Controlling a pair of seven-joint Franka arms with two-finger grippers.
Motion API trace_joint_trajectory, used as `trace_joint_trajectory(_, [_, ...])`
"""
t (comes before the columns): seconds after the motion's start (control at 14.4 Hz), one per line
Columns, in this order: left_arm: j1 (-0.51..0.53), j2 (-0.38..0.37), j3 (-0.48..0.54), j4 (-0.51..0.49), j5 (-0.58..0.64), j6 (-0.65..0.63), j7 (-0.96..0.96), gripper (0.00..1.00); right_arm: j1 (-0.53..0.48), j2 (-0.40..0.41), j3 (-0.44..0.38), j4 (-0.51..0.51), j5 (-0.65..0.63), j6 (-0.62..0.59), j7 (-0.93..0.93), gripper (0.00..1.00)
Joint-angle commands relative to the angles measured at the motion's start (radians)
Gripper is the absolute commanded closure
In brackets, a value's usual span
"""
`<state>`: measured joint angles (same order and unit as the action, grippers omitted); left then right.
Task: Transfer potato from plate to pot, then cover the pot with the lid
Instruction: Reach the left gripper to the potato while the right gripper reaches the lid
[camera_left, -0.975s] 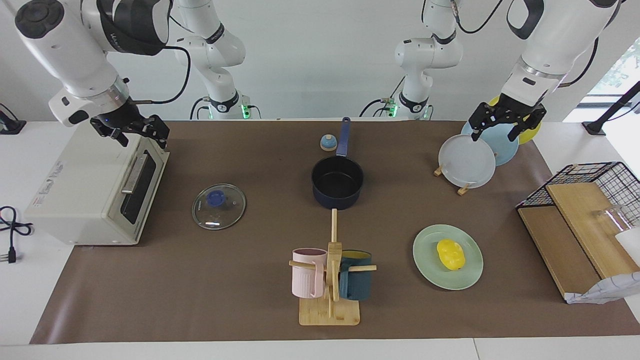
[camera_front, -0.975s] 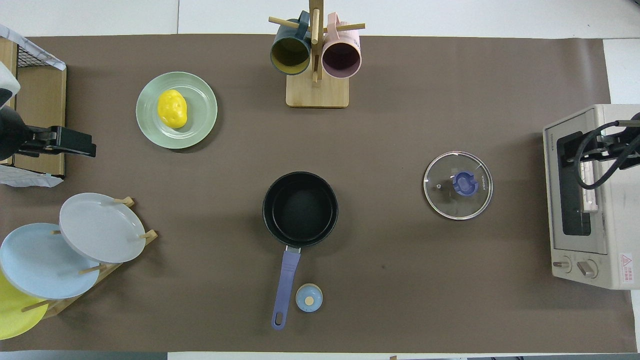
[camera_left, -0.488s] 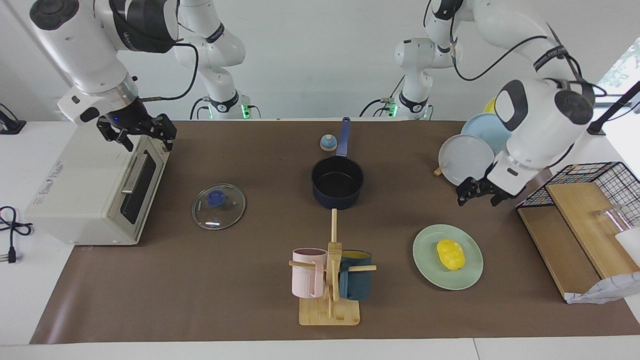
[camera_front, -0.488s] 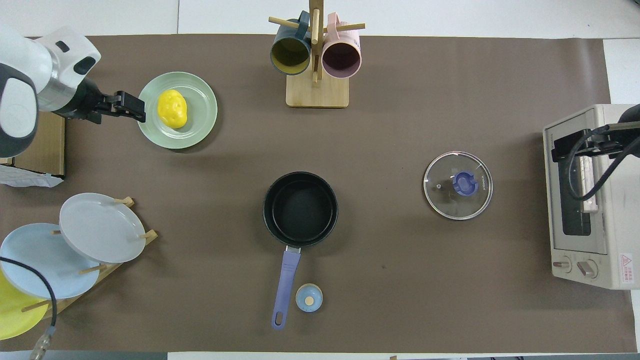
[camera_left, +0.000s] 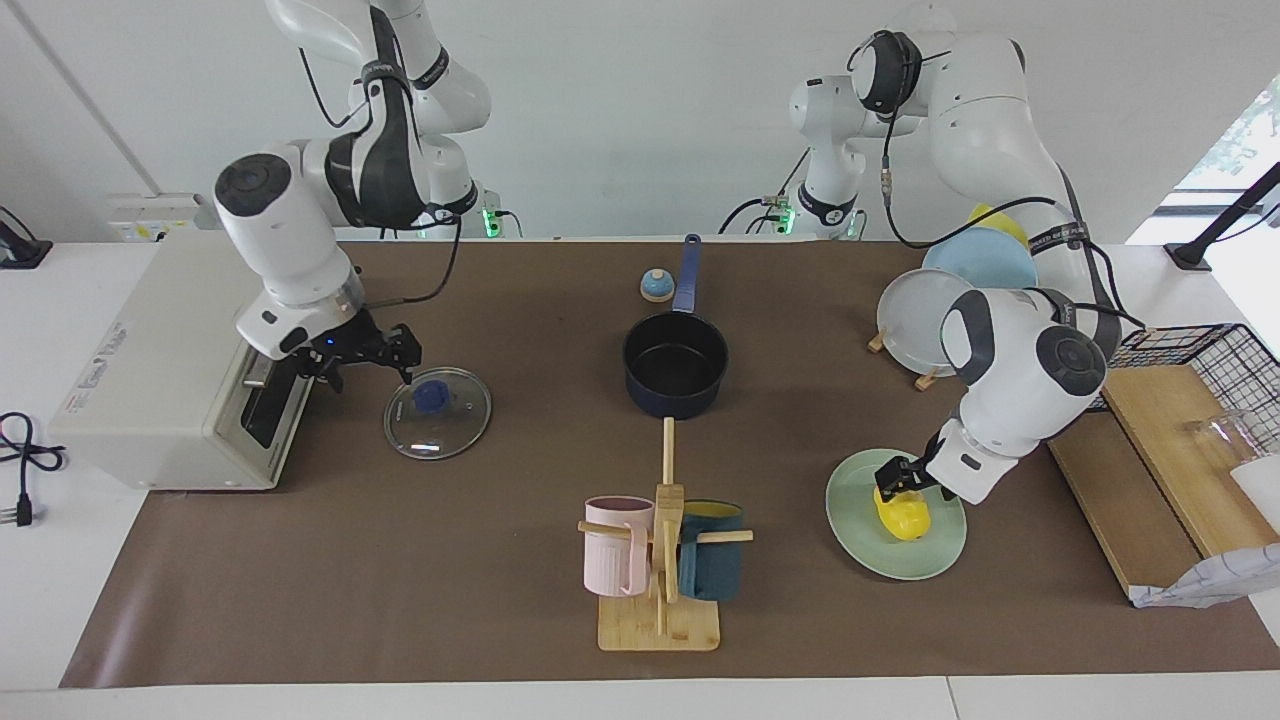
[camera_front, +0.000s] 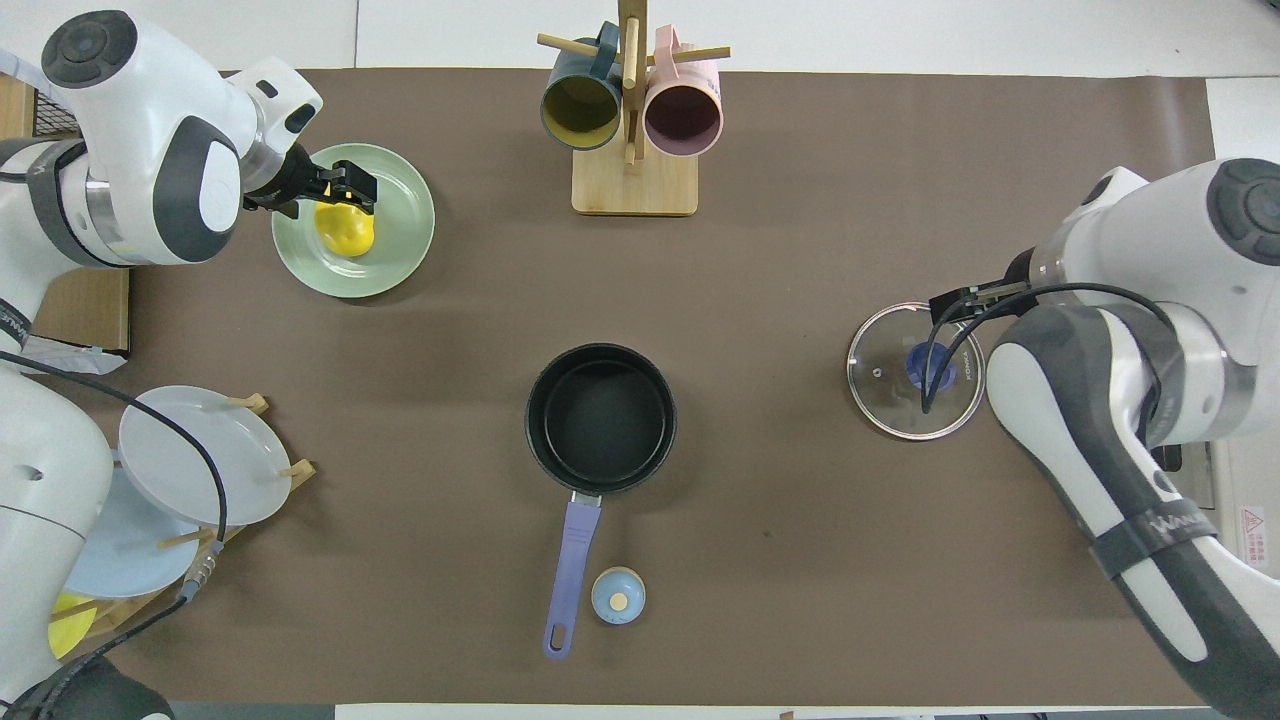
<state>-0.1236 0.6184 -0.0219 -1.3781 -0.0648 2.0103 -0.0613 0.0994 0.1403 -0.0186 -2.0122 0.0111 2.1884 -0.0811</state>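
Observation:
The yellow potato (camera_left: 906, 519) (camera_front: 346, 233) lies on the mint-green plate (camera_left: 858, 540) (camera_front: 398, 252) toward the left arm's end. My left gripper (camera_left: 899, 479) (camera_front: 337, 191) is open and low over the potato, its fingers at the potato's top. The navy pot (camera_left: 675, 361) (camera_front: 600, 418) stands empty mid-table, handle toward the robots. The glass lid (camera_left: 447, 426) (camera_front: 886, 392) lies flat toward the right arm's end. My right gripper (camera_left: 368, 362) (camera_front: 962, 303) is open and empty, above the lid's edge on the toaster oven's side.
A toaster oven (camera_left: 160, 380) stands at the right arm's end. A mug tree (camera_left: 660, 560) (camera_front: 632, 120) with two mugs stands farther from the robots than the pot. A small bell (camera_left: 656, 286) (camera_front: 618, 596) sits beside the pot's handle. A plate rack (camera_left: 925, 320) (camera_front: 190, 455) and wire basket (camera_left: 1185, 365) are at the left arm's end.
My left gripper has swung from the plate rack down onto the potato. My right gripper has come from over the toaster oven down to the lid's edge.

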Motion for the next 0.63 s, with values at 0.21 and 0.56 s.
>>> trace_joint_trajectory(0.21, [-0.014,-0.017,0.017,-0.081,0.033,0.087,-0.057,0.00,0.023,0.036,0.000,-0.052,0.026,0.048,0.003,0.00])
trace_joint_trajectory(0.56, [-0.014,-0.022,0.020,-0.117,0.049,0.140,-0.083,0.00,0.020,0.016,0.000,-0.117,0.026,0.062,-0.008,0.00])
